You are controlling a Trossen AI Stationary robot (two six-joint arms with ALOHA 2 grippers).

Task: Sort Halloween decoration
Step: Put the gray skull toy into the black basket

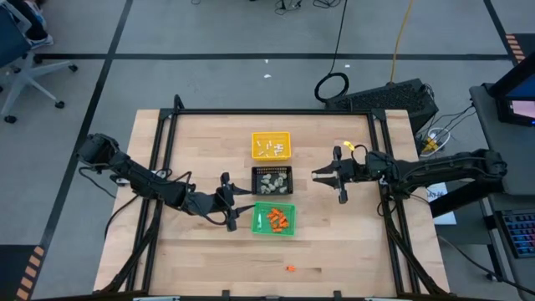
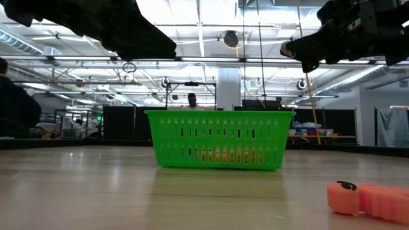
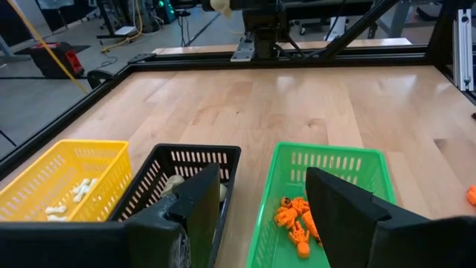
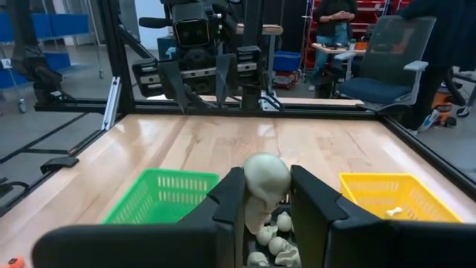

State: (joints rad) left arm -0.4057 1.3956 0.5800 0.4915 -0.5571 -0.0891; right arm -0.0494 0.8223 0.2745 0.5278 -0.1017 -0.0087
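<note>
Table [image 1: 201, 259] is seen as light wood planks, smooth with a soft sheen. Green tray [image 3: 338, 165], black tray [image 3: 195, 158] and yellow tray [image 3: 71, 160] are slotted glossy plastic. Beige skull lump [image 4: 266, 179] looks smooth, matt. Frame rails [image 1: 276, 112] are dark matt metal.

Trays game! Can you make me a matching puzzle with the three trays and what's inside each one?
Things:
1. yellow tray
2. black tray
3. green tray

What is inside:
A. orange bits
B. thin white sticks
C. beige-grey lumps

Pairs: 1-B, 2-C, 3-A
</note>
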